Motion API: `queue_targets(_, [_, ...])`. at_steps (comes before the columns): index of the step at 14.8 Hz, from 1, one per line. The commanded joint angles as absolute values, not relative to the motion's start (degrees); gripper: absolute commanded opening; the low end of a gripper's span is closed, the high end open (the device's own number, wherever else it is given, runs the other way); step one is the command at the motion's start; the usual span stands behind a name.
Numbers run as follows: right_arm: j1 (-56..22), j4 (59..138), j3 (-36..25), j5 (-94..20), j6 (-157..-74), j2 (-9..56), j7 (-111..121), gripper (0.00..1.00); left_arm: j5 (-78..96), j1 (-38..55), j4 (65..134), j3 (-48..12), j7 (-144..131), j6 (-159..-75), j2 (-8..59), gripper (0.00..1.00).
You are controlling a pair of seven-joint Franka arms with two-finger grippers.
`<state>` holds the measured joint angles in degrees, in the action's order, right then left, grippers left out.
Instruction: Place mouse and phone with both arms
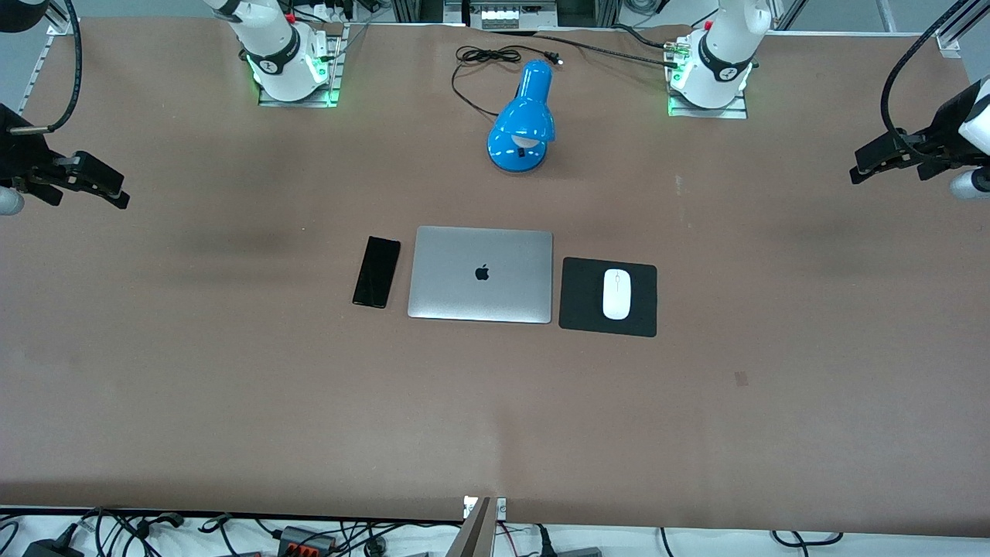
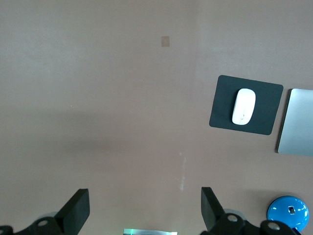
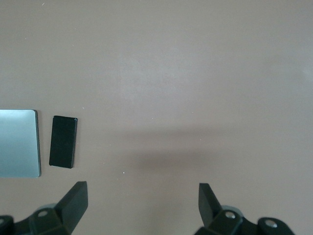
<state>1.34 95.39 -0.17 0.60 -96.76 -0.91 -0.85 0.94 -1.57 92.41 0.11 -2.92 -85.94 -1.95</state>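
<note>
Seemingly done: mouse on pad, phone beside laptop. Left gripper and right gripper spread apart, empty, over table ends. Next: likely nothing.

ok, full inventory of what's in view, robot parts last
white oval mouse: 1, white, on the pad
black square mouse pad: 1, black, beside the laptop, toward the left arm's end
closed silver laptop: 1, silver, table centre
slim black phone: 1, black, beside the laptop, toward the right arm's end
blue desk lamp: 1, blue, farther from the front camera than the laptop
left gripper: open, over bare table
right gripper: open, over bare table
</note>
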Motion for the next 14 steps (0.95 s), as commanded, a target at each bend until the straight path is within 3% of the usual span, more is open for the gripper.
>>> queue_targets(1, [1.93,97.21,0.26,0.7,-96.77,-2.55,0.35,1.0,1.76,-1.76,90.53,0.26,-2.37,-84.55,-1.14,1.0])
queue_targets(14, [1.93,97.21,0.18,0.44,-95.01,-3.08,0.35,1.0,1.76,-1.76,90.44,0.18,-2.37,-83.94,-1.14,1.0])
